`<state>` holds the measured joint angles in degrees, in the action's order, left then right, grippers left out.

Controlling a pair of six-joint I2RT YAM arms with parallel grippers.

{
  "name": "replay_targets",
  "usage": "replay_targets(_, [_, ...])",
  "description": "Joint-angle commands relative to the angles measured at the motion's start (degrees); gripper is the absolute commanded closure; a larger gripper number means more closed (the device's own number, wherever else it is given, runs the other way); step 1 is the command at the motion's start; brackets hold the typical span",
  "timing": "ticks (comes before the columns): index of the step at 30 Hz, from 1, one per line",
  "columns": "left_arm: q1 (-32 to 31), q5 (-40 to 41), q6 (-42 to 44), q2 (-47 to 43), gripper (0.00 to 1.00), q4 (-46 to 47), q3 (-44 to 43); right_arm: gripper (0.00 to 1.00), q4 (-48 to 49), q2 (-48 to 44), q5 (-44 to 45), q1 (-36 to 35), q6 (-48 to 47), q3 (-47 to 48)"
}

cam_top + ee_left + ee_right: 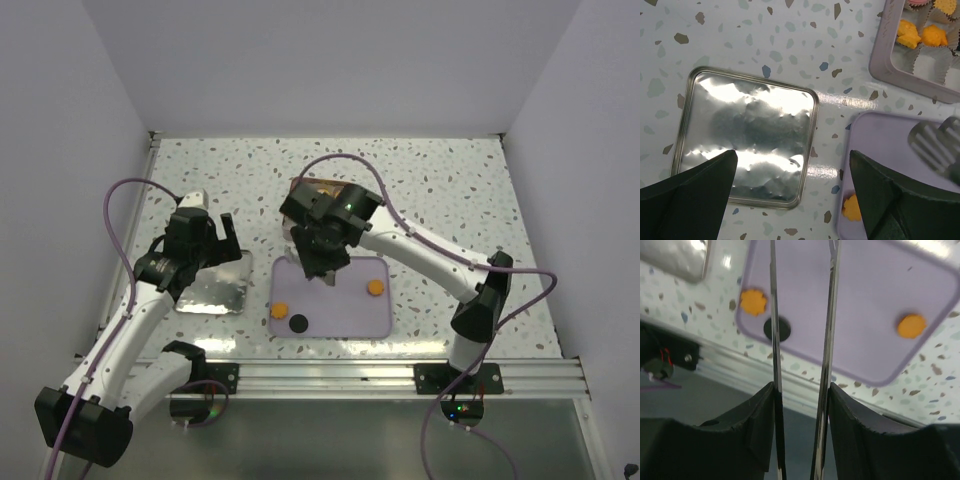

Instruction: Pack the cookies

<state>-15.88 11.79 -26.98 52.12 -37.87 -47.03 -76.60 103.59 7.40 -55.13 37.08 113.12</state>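
Three cookies lie on the lavender tray (340,300): an orange one (280,309) at the left, a black one (298,322) beside it, an orange one (375,288) at the right. They also show in the right wrist view: orange (753,301), black (782,330), orange (911,325). My right gripper (322,262) is shut on metal tongs (830,340), blades apart, above the tray's far edge. My left gripper (215,235) is open and empty above the tin lid (215,285). The tin (885,55) holds orange cookies (920,34) in white cups.
The tin (315,188) stands behind the tray, mostly hidden by my right arm. The shiny square lid (747,135) lies flat left of the tray (885,145). The metal rail (400,375) runs along the table's near edge.
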Motion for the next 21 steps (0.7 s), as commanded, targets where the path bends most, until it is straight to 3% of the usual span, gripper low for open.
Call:
replay_targets(1, [-0.1,-0.5,0.2,-0.9,0.0,1.5,-0.3,0.53,-6.4,-3.8,-1.6,-5.4,6.3,-5.4])
replay_targets(11, [-0.1,-0.3,0.2,-1.4,0.0,1.4,-0.3,0.52,-3.7,-4.0,-2.3,-20.3,13.9,-14.2])
replay_targets(21, [-0.2,0.2,-0.1,-2.3,0.0,1.2,-0.3,0.52,-4.9,-2.6,-3.0,-24.3,15.3,-14.6])
